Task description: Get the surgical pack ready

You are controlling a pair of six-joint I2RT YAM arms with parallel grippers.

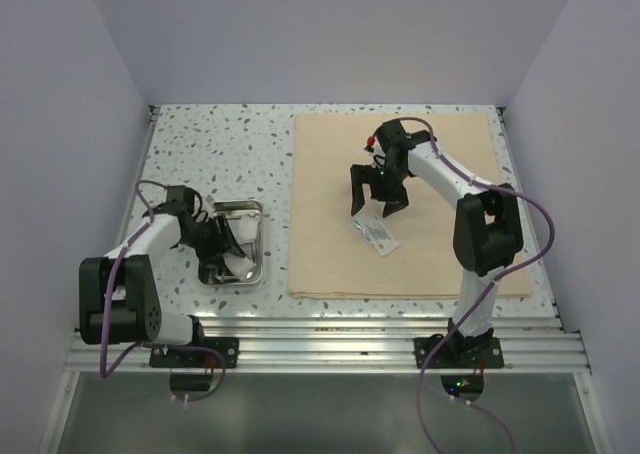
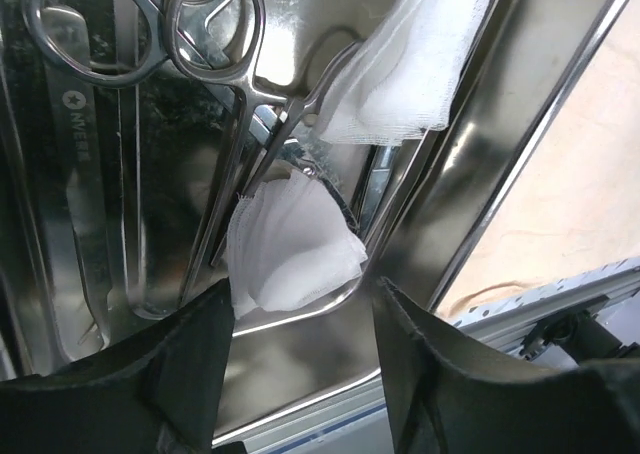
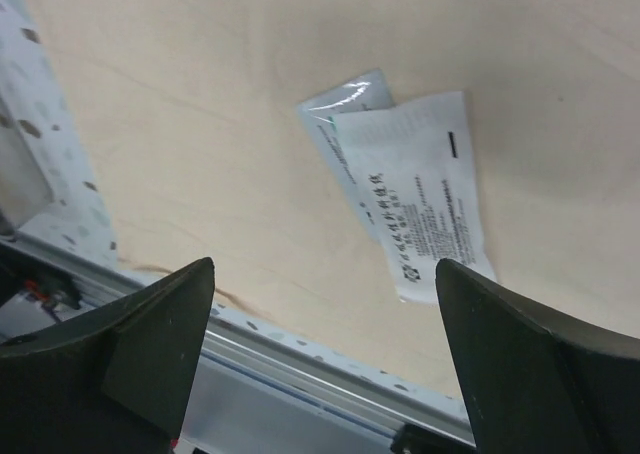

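Observation:
On the left of the speckled table sits the shiny steel tray (image 1: pixel 258 236). My left gripper (image 1: pixel 222 237) hangs open just above its floor (image 2: pixel 300 359). In the left wrist view the gripper (image 2: pixel 300 304) has nothing between its fingers. A crumpled white gauze square (image 2: pixel 295 259) lies just past the left fingertip. A second gauze (image 2: pixel 400 74) lies inside the tray, toward its right side. Ring-handled scissors and forceps (image 2: pixel 215 44) lie along the tray. The beige cloth (image 1: pixel 330 174) is spread flat on the right. My right gripper (image 1: pixel 378 199) stands wide open above the clear packet (image 1: pixel 378 234), (image 3: pixel 410 204).
The aluminium rail (image 1: pixel 320 339) runs along the near table edge, close to the tray and to the cloth's front hem. White walls close in the table on three sides. Flat engraved tweezers (image 2: pixel 80 174) lie at the tray's left side.

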